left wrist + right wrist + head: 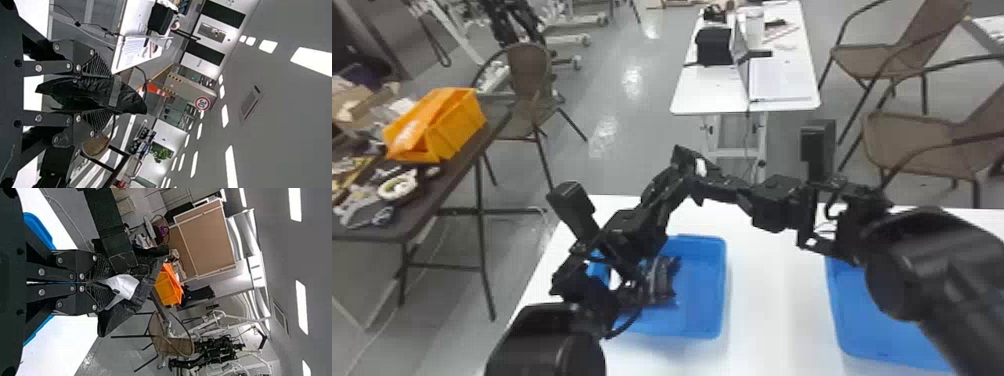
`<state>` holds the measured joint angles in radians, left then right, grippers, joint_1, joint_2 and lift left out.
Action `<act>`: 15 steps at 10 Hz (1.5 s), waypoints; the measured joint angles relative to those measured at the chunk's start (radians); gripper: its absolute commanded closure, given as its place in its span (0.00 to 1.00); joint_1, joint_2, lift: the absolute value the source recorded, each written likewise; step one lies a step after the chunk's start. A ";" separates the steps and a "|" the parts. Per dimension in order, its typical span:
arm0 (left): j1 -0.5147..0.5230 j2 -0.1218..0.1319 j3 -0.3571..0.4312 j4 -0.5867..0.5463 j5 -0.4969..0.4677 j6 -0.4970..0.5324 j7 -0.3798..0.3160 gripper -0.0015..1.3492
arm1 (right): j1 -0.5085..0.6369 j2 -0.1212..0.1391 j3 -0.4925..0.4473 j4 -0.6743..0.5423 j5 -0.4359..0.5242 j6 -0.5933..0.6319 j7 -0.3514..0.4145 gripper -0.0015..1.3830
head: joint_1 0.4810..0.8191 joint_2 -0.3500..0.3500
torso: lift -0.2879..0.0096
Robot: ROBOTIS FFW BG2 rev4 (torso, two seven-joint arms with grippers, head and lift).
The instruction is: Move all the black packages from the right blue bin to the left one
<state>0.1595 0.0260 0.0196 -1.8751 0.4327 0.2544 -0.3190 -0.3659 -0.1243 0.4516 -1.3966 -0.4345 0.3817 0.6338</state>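
Above the table, my left gripper [677, 186] and my right gripper [719, 189] meet at one black package [683, 156] with a white patch. In the left wrist view the package [94, 93] fills the space between the fingers of my left gripper [96, 93], which is closing on it. The right wrist view has my right gripper [102, 284] pinched shut on the package [135, 296] beside its white patch. Dark packages [659, 282] lie in the left blue bin [723, 287], partly behind the left arm. The right arm covers part of the right blue bin [862, 305].
Both bins stand on a white table [772, 300] with a gap between them. A dark side table [457, 185] at the left carries an orange bin [457, 125] and clutter. Beyond are another white table [712, 95] and brown chairs [912, 140].
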 measured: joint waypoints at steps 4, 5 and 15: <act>0.012 -0.014 0.009 0.003 0.000 -0.054 0.002 0.90 | -0.001 0.002 0.000 0.007 0.001 -0.009 0.000 0.82 | 0.61 0.84 | 0.97; 0.014 -0.017 0.010 0.003 0.000 -0.065 0.002 0.90 | -0.003 0.003 0.000 0.010 0.002 -0.014 0.000 0.81 | 0.60 0.84 | 0.97; 0.106 -0.026 0.149 0.133 -0.426 -0.114 -0.024 0.88 | 0.253 0.018 -0.348 -0.156 0.156 -0.034 0.033 0.26 | 0.63 0.78 | 0.97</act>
<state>0.2654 -0.0001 0.1686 -1.7417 0.0066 0.1403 -0.3430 -0.1128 -0.1063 0.1041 -1.5526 -0.2786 0.3478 0.6664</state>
